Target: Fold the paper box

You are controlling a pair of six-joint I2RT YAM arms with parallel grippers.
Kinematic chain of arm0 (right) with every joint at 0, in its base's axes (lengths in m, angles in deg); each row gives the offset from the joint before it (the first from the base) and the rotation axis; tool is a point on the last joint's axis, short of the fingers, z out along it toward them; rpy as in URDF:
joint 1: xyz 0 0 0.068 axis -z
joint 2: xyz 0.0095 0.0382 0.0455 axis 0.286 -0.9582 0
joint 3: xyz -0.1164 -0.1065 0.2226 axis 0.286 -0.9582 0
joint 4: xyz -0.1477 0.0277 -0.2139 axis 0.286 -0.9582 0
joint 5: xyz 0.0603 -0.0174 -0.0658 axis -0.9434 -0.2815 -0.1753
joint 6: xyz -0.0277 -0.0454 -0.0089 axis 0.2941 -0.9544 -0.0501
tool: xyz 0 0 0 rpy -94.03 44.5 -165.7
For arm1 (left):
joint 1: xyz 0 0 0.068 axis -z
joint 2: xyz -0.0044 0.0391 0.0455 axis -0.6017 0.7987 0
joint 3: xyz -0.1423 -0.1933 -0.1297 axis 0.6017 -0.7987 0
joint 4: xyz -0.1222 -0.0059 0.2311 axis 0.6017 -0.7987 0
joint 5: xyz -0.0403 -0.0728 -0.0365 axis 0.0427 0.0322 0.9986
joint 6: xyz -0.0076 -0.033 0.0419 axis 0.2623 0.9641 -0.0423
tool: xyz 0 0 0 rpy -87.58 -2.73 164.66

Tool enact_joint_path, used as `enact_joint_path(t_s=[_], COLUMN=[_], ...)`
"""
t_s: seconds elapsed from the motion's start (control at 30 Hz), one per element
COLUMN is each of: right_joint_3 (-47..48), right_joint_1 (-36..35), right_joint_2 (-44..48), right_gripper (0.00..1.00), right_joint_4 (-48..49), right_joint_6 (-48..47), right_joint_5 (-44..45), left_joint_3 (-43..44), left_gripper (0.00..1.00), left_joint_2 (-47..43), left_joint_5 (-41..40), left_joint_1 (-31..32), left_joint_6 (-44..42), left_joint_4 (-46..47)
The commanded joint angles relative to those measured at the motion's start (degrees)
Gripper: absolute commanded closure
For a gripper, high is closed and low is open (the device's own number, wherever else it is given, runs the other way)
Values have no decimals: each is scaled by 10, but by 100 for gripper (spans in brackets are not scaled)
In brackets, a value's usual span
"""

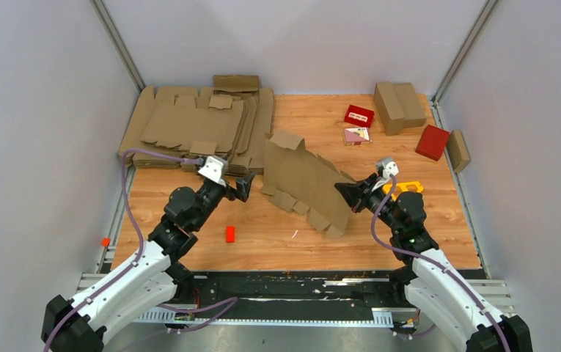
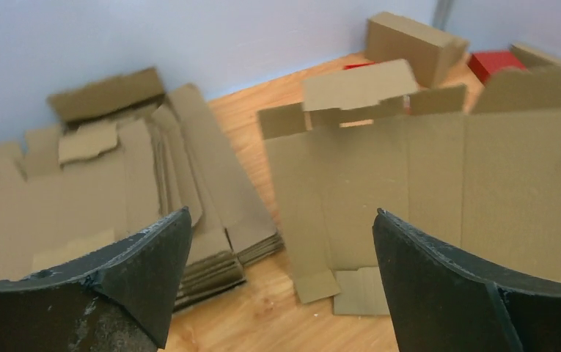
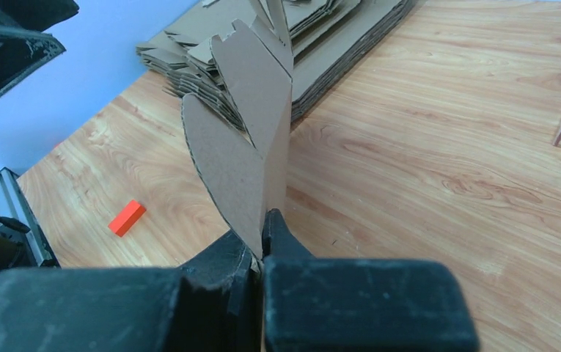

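Two arms reach from the near edge of the wooden desk toward its middle. A small orange-red block lies on the desk between them, nearer the left arm. The left gripper has its fingers spread wide with nothing between them; it points at the left side of the paper box and stands just apart from it. The paper box is an unfolded brown corrugated blank at the centre of the desk, raised on edge and tilted, with its lower tabs on or just above the wood and one flap bent up at its far left corner. The right gripper is pressed together on the blank's right edge, pinching the cardboard between its fingertips; in the right wrist view the sheet rises edge-on from the closed fingers. A yellow frame lies just behind the right wrist. Farther back on the left, a stack of flat cardboard blanks reaches the rear wall. At the far right are two red boxes, a small patterned box, and folded brown boxes.
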Motion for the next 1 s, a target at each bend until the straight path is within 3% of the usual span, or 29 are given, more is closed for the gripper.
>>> enact_joint_path(t_s=[0.0, 0.1, 0.27, 0.4, 0.57, 0.97], right_joint_3=[6, 7, 8, 10, 12, 12], right_joint_1=[1, 0, 0, 0, 0, 0], right_joint_2=[-1, -2, 1, 0, -4, -35], right_gripper=[100, 100, 100, 100, 100, 100], right_joint_4=[2, 2, 1, 3, 7, 26], right_joint_6=[-5, -4, -5, -5, -3, 4], right_joint_5=[17, 14, 5, -5, -15, -35], left_joint_3=[-5, -25, -26, -23, -15, 84], left_gripper=[0, 0, 0, 0, 0, 3], left_joint_2=[-6, 3, 83, 159, 268, 443], left_joint_5=[-156, -136, 85, 190, 229, 255], left_joint_1=[-5, -32, -123, -145, -145, -150], left_joint_6=[161, 227, 285, 278, 263, 240], left_joint_4=[-11, -13, 30, 117, 219, 240])
